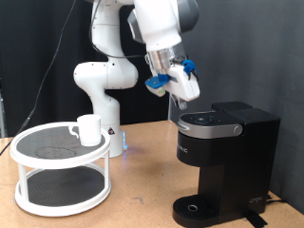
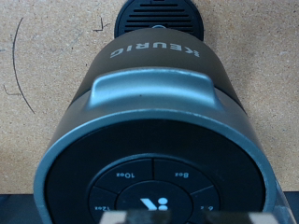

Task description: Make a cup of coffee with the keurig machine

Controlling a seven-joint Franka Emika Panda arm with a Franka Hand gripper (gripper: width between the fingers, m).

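The black keurig machine [image 1: 223, 157] stands at the exterior view's right with its rounded lid down and nothing on its round drip base [image 1: 196, 208]. My gripper [image 1: 187, 93] hangs just above the lid's left end, fingers pointing down. In the wrist view the keurig machine [image 2: 154, 112] fills the picture, with its silver-rimmed top, button panel and KEURIG lettering close below, and only a blurred pale strip of my gripper [image 2: 182, 217] shows. The white cup [image 1: 88, 129] sits on the top shelf of a rack at the exterior view's left, far from the gripper.
A white round two-tier rack [image 1: 63, 186] stands on the wooden table [image 1: 142, 190] at the exterior view's left. The arm's white base [image 1: 106, 133] rises behind it. A black curtain hangs at the back.
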